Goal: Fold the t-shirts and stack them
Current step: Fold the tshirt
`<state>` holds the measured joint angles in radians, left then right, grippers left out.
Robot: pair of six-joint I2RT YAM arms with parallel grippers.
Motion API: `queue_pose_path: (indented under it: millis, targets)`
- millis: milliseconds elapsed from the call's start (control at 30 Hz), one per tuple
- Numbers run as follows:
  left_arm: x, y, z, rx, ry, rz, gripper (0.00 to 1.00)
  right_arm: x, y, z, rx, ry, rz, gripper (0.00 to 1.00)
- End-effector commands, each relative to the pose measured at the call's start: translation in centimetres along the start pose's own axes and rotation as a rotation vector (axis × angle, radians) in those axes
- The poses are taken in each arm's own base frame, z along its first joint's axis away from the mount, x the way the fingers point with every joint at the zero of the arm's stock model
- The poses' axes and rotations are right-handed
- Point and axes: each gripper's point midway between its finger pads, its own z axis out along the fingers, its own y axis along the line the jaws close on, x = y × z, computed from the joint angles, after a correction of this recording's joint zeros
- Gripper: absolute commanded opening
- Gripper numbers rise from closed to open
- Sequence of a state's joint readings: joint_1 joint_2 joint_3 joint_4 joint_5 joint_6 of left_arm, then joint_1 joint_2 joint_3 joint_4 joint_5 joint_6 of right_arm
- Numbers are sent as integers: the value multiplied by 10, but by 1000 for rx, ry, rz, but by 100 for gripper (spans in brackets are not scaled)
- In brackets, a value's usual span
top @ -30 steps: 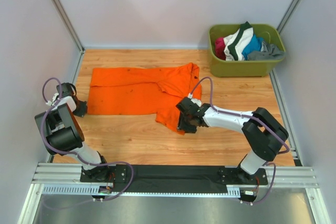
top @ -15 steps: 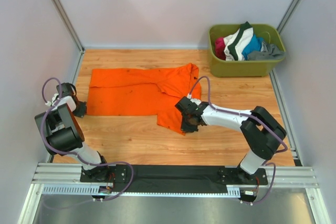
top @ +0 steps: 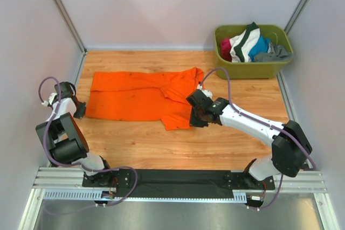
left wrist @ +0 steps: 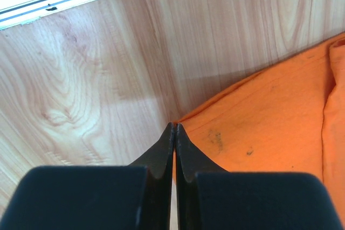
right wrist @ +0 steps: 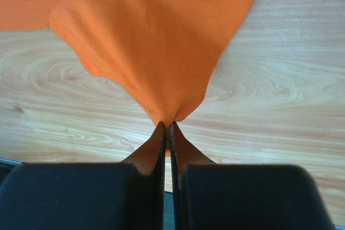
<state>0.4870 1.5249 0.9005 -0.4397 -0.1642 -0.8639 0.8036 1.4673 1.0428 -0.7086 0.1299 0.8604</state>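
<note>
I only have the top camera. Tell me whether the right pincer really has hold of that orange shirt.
Observer: Yes. In the right wrist view the right pincer is shut on a corner of the orange shirt, and the cloth gathers to a point right at the tips.
Operator: Now check the left one for me.
Observer: In the left wrist view the left pincer is shut too, with its tips at the very corner of the shirt. I cannot tell whether any cloth is caught between them.
</note>
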Motion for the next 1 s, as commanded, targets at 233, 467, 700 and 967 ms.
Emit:
queue_pose_path:
  millis: [233,467,700,967]
  targets:
    - [-18,-5,-13,19,-65,-20,0,-31,9,-15,4,-70,-52,0]
    - [-28,-18,-13,34,-66,-37,0,-71,34,-8,-5,-104,-150,0]
    - [-43,-43,-18,60,-99,-29,0,-114,41,3,-13,-146,-167,0]
    - [-40,-55,-7,23,-96,-19,0,-160,32,18,-14,-182,-168,0]
